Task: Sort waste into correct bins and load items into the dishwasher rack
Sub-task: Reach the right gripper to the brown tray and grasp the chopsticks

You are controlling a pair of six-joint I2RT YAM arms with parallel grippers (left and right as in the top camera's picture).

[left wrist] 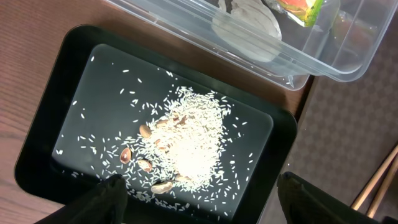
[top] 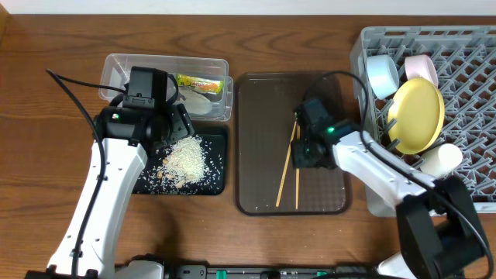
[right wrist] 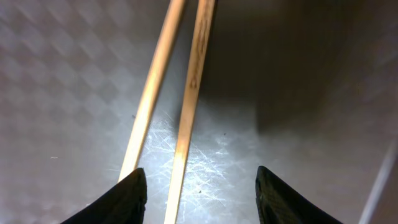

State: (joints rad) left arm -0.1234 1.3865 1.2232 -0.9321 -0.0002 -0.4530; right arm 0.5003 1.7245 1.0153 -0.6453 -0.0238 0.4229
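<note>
White rice grains (top: 184, 160) with a few nuts lie piled in the shallow black tray (top: 219, 180), also in the left wrist view (left wrist: 186, 140). My left gripper (left wrist: 202, 199) is open high above the tray's far edge. The clear tub (top: 221, 70) holds the green snack wrapper (top: 198, 81) and a crumpled clear wrapper (left wrist: 245, 25). Two wooden chopsticks (top: 287, 167) lie on the dark-brown serving tray (top: 260, 108). My right gripper (right wrist: 199, 199) is open low over them, one chopstick (right wrist: 189, 99) between its fingers. The grey rack (top: 465, 70) holds the yellow plate (top: 418, 112), light-blue bowl (top: 381, 75) and white cup (top: 442, 159).
A pale pink bowl (top: 421, 66) stands in the rack beside the light-blue bowl. The right arm reaches from the front right across the rack's left edge. Black cables run over the wooden table (top: 46, 116) at the left.
</note>
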